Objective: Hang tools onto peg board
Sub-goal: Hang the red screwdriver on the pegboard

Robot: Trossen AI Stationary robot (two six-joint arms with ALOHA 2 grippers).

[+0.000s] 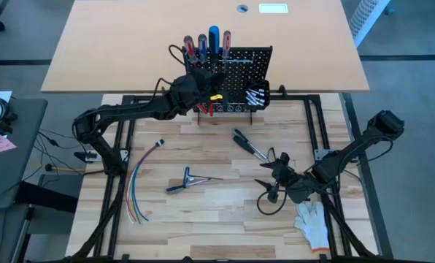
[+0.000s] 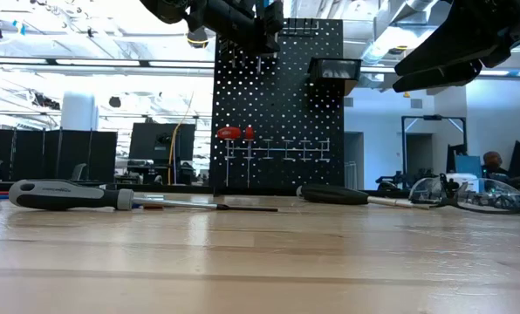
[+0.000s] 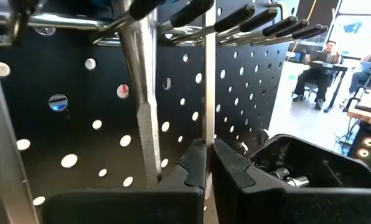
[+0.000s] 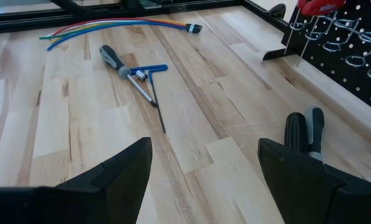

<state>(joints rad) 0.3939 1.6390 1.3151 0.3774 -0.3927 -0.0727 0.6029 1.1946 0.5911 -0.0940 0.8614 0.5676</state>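
Wooden counter point(image 1: 225, 212) with the peg board point(image 1: 236, 77) upright at its far edge, several screwdrivers point(image 1: 206, 44) already slotted along its top. Left gripper point(image 3: 207, 171), pressed together on a thin metal shaft point(image 3: 208, 93), sits tight against the board, likely seating it. Right gripper point(image 4: 204, 171) hovers spread over loose tools point(image 1: 250, 146), waiting still.
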